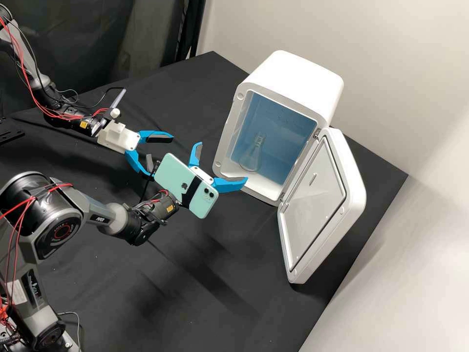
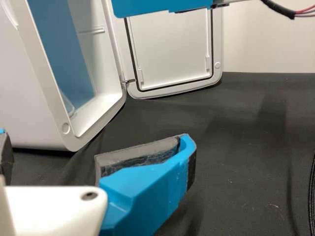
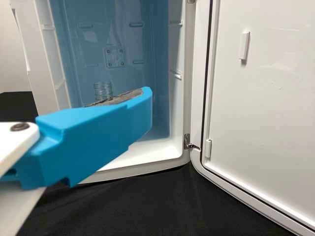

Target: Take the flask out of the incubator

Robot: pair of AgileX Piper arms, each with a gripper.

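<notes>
Claws first: the left gripper (image 1: pixel 159 154), white with bright blue fingers, hangs over the black bench (image 1: pixel 220 274), spread wide with nothing in its grasp. Just to its right, the right gripper (image 1: pixel 222 165) of the same make sits at the mouth of the white box-shaped incubator (image 1: pixel 293 78), fingers well apart and empty too. Inside, on the blue-lined floor, the clear glass conical flask (image 1: pixel 251 157) stands upright, apart from both claws. Far right, the incubator's white door (image 1: pixel 317 205) hangs wide open.

Open white incubator (image 1: pixel 293 73) on black bench (image 1: pixel 220 278)
</notes>
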